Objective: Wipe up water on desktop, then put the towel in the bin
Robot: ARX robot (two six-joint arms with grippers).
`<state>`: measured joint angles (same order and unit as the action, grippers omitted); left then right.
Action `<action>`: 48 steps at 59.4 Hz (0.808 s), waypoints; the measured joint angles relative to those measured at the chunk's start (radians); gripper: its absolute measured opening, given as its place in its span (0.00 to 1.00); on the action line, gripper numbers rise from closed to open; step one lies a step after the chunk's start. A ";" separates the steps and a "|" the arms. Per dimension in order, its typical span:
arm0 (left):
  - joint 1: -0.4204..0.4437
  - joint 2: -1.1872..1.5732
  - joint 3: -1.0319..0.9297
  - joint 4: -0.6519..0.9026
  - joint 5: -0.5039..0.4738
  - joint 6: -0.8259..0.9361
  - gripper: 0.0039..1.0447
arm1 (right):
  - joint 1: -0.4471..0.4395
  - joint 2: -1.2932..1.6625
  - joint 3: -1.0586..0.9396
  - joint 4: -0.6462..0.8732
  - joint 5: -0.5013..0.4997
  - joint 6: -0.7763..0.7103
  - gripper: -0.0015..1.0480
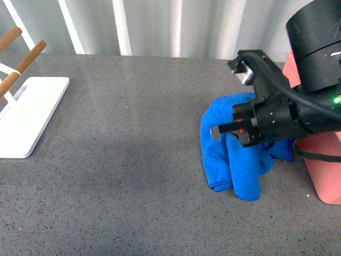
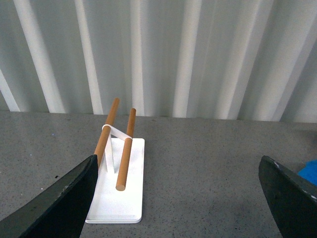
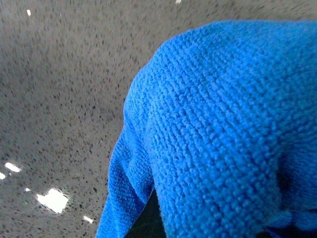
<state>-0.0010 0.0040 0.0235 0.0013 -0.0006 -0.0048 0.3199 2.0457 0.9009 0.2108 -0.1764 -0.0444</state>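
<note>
While my right pincer point(image 1: 234, 130) grips the bunched towel point(image 1: 234, 165), whose folds hang to the desk point(image 1: 122, 160), the bin point(image 1: 326, 176) stands just beside it on its right, so I judge this arm the nearer. From the left wrist, my left pincer point(image 2: 178, 166) gapes empty toward the rack point(image 2: 119, 198), well apart. From the right wrist, the towel fills much of the view and hides most of the jaws.

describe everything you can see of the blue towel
The towel is bright royal-blue cloth with a fine knit-like texture, crumpled into hanging folds. It bunches at the right pincer, which seems to grip its top. It hangs over the grey desktop, beside the pink bin; whether its lower edge touches the desktop is unclear.
</note>
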 joint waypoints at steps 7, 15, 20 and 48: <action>0.000 0.000 0.000 0.000 0.000 0.000 0.94 | -0.013 0.048 0.006 0.008 0.000 -0.041 0.03; 0.000 0.000 0.000 0.000 0.000 0.000 0.94 | -0.039 0.069 0.022 0.027 0.002 -0.058 0.03; 0.000 0.000 0.000 0.000 0.000 0.000 0.94 | -0.053 0.084 0.036 0.047 0.011 -0.064 0.03; 0.000 0.000 0.000 -0.001 0.000 0.000 0.94 | -0.052 0.312 0.374 0.046 0.153 -0.090 0.03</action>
<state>-0.0010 0.0040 0.0235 0.0006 -0.0006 -0.0048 0.2680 2.3581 1.2751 0.2569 -0.0238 -0.1345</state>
